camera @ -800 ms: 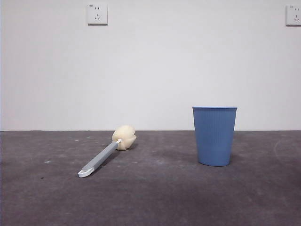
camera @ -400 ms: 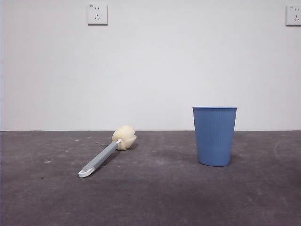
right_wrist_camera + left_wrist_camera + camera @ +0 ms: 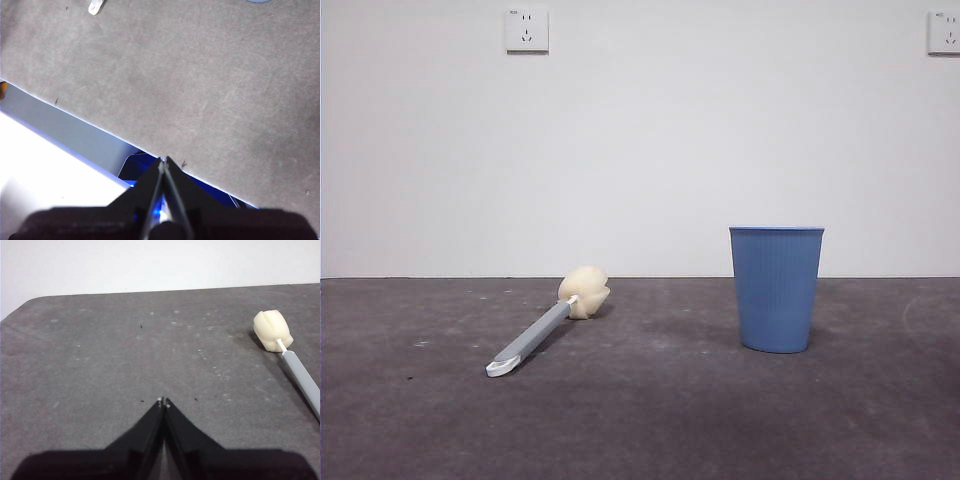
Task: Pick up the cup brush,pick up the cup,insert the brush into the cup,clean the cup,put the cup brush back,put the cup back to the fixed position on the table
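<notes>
Frankly, only my left arm has moved over the last second, coming down: my left claw (image 3: 163, 402) and right claw (image 3: 163, 161) wait pinched closed and empty. Farther out the brush (image 3: 546, 325) lies flat on the table (image 3: 640, 420), the cup (image 3: 776, 288) upright well apart, so the task hasn't begun.

From the left wrist, the cup brush (image 3: 282, 342) is cut by the picture's edge: its sponge head and part of the grey handle show, the looped end does not. From the right wrist, only the brush's white looped end shows at the frame's edge, and just a blue sliver of the cup (image 3: 260, 1) shows at the same edge. The front view cuts off the second wall socket (image 3: 945, 30) at the picture's side. Neither arm appears in the front view.
</notes>
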Controlling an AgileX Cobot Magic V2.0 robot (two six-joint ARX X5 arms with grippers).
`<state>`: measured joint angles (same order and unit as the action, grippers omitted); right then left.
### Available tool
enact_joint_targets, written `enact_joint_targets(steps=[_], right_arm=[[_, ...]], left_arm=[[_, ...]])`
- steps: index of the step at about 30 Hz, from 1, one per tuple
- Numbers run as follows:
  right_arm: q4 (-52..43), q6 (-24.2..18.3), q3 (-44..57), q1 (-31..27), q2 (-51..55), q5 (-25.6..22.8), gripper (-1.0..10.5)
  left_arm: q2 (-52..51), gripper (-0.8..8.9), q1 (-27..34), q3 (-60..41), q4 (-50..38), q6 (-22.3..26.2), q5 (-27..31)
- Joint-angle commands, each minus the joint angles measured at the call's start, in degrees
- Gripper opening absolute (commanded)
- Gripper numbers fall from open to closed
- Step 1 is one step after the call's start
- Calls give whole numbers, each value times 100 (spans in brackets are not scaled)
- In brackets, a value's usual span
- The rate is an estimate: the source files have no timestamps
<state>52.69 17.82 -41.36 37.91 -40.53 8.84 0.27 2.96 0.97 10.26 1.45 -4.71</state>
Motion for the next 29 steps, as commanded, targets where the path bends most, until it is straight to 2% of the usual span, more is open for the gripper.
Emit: enact_joint_targets(steps=[1,15,16,17,21,23,26,29], right_arm=[[-31,55,-13,7,11,-17,1],[-28,46,-13,9,11,-20,1],[-28,28,-13,7,20,-20,1],[-50,-199,-13,-28,81,-87,1],[-557,-717,2,-494,490,-437,1],[-1163,-979,92,-866,728,-424,1],[-2162,-1150,450,-1561,1185,-398,1],[-2918,-1325,986,-2190,1626,-144,1]], left_arm=[[-17,-3,13,-76,-13,-33,7],[-15,-3,13,-76,-13,-33,9],[-15,-3,13,-76,-13,-33,9],[-15,-3,13,-76,-13,-33,9],[-15,-3,13,-76,-13,-33,11],[-15,-3,13,-76,-13,-33,9],[-15,-3,13,-76,-13,-33,9],[-15,-3,13,-76,-13,-33,9]])
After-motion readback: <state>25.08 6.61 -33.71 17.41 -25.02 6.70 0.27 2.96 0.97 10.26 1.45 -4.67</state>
